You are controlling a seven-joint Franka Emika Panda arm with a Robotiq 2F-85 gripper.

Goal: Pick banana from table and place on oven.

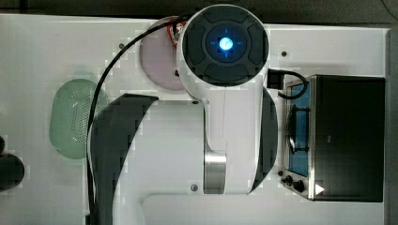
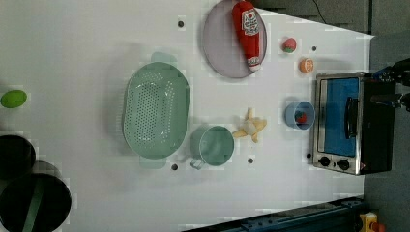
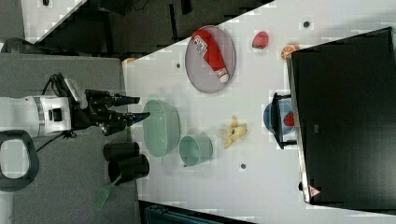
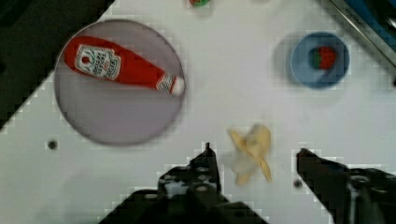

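The pale banana (image 2: 250, 128) lies with its peel flaps splayed on the white table (image 2: 72, 58), between the green cup (image 2: 216, 146) and the blue bowl (image 2: 299, 115). The black oven (image 2: 348, 123) stands just beyond the bowl, at the left view's right, with its door shut. In the right view my gripper (image 3: 142, 107) hangs high off the table, its fingers apart. In the wrist view the banana (image 4: 252, 149) sits below and between the two dark fingertips (image 4: 208, 158) of the open gripper (image 4: 254, 148), which holds nothing.
A green colander (image 2: 155, 116) lies next to the cup. A grey plate (image 2: 217, 48) carries a red ketchup bottle (image 2: 250, 34). A strawberry (image 2: 289, 45) and an orange slice (image 2: 306, 65) lie near the oven's far end. The blue bowl holds a small red fruit (image 4: 324, 57).
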